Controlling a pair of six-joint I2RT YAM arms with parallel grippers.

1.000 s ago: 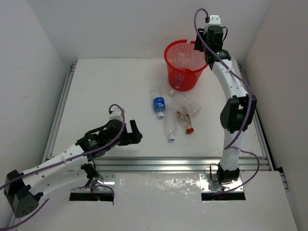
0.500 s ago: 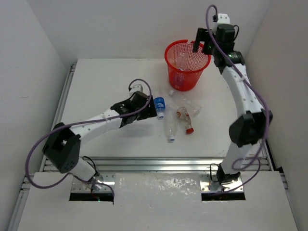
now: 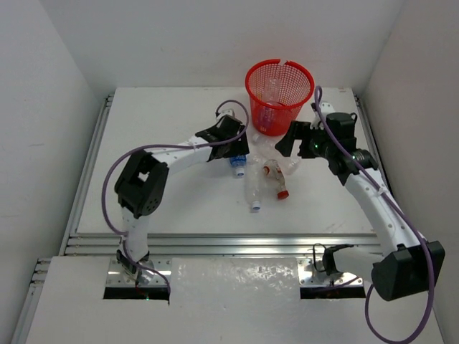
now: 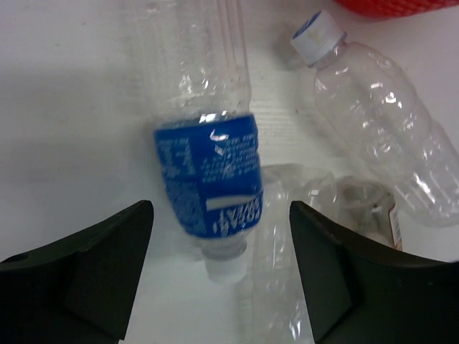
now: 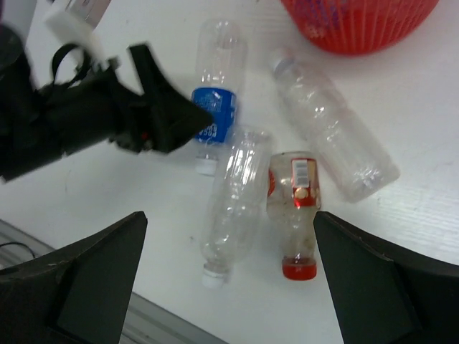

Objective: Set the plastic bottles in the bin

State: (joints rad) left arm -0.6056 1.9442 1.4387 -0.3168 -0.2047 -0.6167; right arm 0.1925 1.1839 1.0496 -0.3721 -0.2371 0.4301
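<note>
The red mesh bin point(image 3: 280, 93) stands at the back of the table. Just in front of it lie several plastic bottles: a blue-labelled one point(image 4: 208, 172), a clear one with a white cap point(image 5: 233, 208), a red-capped one point(image 5: 294, 215) and a bigger clear one point(image 5: 333, 136). My left gripper point(image 4: 219, 269) is open, low over the cap end of the blue-labelled bottle point(image 3: 237, 162), with a gap on each side. My right gripper point(image 5: 229, 247) hangs wide open and empty above the clear and red-capped bottles.
Both arms point(image 3: 179, 154) point(image 3: 373, 193) reach in towards the bottle cluster from either side, their grippers a short way apart. The bin's base point(image 5: 358, 21) is just beyond the bottles. Metal rails point(image 3: 215, 244) border the table's near edge.
My left arm has swung from the near left across to the blue-labelled bottle, its jaws narrowing. My right arm has come down from over the bin to above the bottles, jaws opened wide.
</note>
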